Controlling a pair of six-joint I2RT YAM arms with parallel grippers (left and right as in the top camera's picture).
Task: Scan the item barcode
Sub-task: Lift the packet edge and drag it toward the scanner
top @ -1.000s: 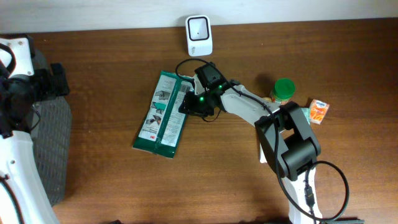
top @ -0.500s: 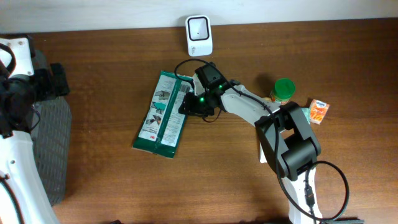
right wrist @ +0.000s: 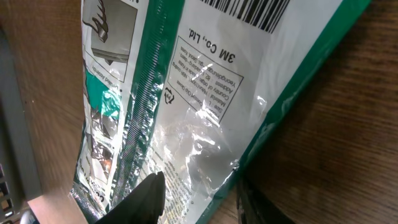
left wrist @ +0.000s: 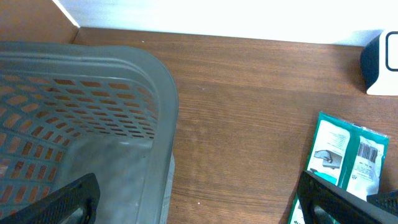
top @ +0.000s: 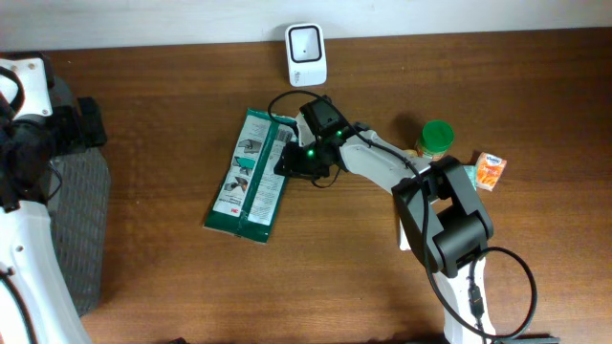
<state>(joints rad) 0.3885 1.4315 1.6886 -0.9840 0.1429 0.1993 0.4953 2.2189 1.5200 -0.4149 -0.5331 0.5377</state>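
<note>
right fingers (right wrist: 149, 194) narrow astride packet (right wrist: 186, 93) edge, left fingers (left wrist: 62, 200) wide by basket (left wrist: 124, 74), wood table (left wrist: 249, 81), white wall (left wrist: 217, 15)

The right arm (top: 378, 162) has smooth white shells between chunky black joint blocks. A small green light (top: 308, 151) glows on its black wrist, and a thin black cable (top: 277, 100) loops just beside that light. Far from the light, the left arm (top: 24, 234) is also white and black. The left gripper (left wrist: 199, 202) and the right gripper (right wrist: 196, 196) have matte black fingers.
</note>
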